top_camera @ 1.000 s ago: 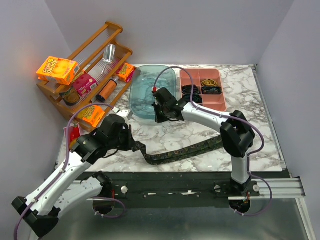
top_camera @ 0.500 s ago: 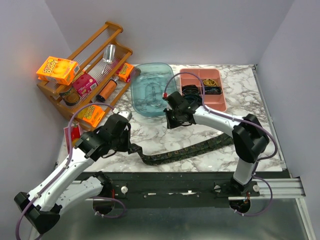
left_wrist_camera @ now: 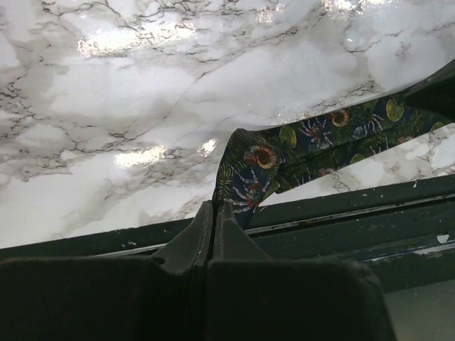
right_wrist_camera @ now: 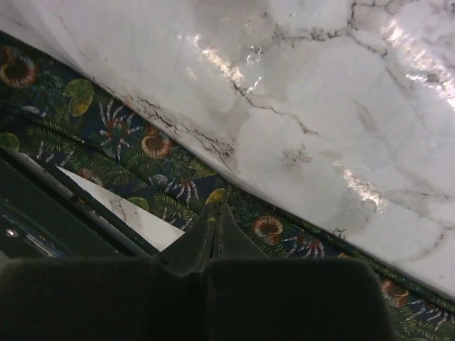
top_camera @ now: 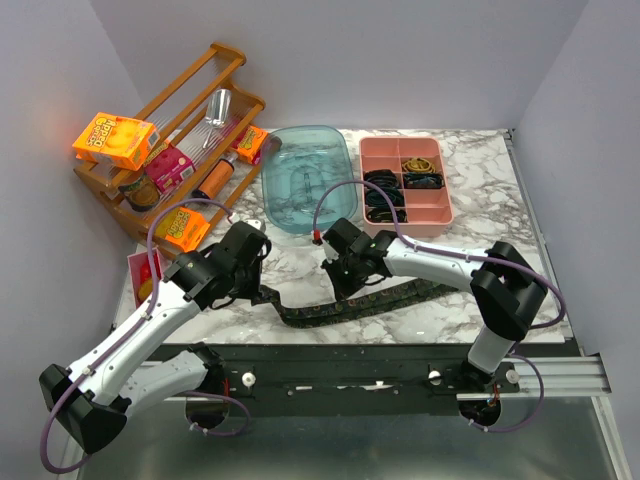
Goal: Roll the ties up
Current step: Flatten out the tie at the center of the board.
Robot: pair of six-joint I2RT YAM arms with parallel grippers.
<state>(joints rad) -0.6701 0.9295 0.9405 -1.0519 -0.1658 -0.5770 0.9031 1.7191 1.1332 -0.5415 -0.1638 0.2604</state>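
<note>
One tie point(top_camera: 345, 308) lies along the front edge of the marble table; it is dark with a green and orange leaf-and-flower pattern. My left gripper point(top_camera: 263, 291) is shut on its left end, which lifts off the table in the left wrist view point(left_wrist_camera: 250, 165), just past my fingertips point(left_wrist_camera: 213, 207). My right gripper point(top_camera: 347, 286) is shut, with its tips point(right_wrist_camera: 217, 206) low over the middle of the tie point(right_wrist_camera: 149, 145). I cannot tell whether they touch the fabric. No other tie shows.
A teal plastic bin point(top_camera: 305, 190) and a pink compartment tray point(top_camera: 448, 212) holding dark items stand at the back. A wooden rack point(top_camera: 185, 125) with snack boxes and bottles stands at the back left. An orange box point(top_camera: 180, 230) lies by my left arm. The table's front edge point(top_camera: 400, 335) runs just below the tie.
My right gripper has moved from beside the teal bin toward the front, down over the tie. My left gripper has shifted a little left with the tie end.
</note>
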